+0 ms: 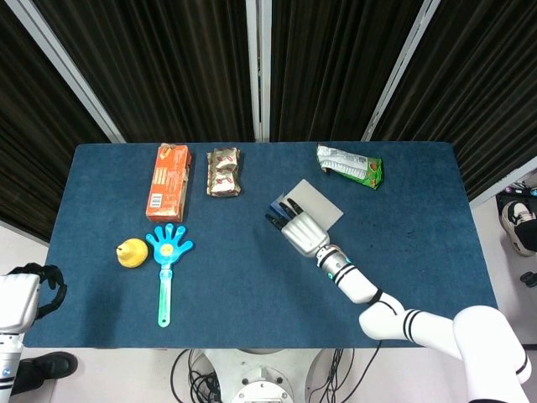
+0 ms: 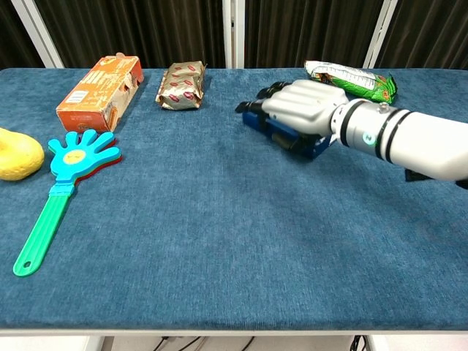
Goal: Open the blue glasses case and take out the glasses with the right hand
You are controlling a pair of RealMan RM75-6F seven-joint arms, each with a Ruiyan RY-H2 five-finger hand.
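The blue glasses case (image 1: 317, 204) with its pale grey top lies turned at an angle on the table's middle. My right hand (image 1: 300, 228) lies over its near left end, fingers wrapped over the edge and gripping it. In the chest view the right hand (image 2: 303, 110) covers most of the case (image 2: 313, 150), which sits tilted under the palm with its lid open. No glasses show. My left hand (image 1: 25, 298) hangs off the table's near left corner, fingers loosely curved and holding nothing.
An orange carton (image 1: 168, 181) and a snack pack (image 1: 224, 171) lie at the back left. A green packet (image 1: 349, 166) lies at the back right. A yellow fruit (image 1: 131, 252) and a blue hand-shaped clapper (image 1: 167, 260) sit at the left.
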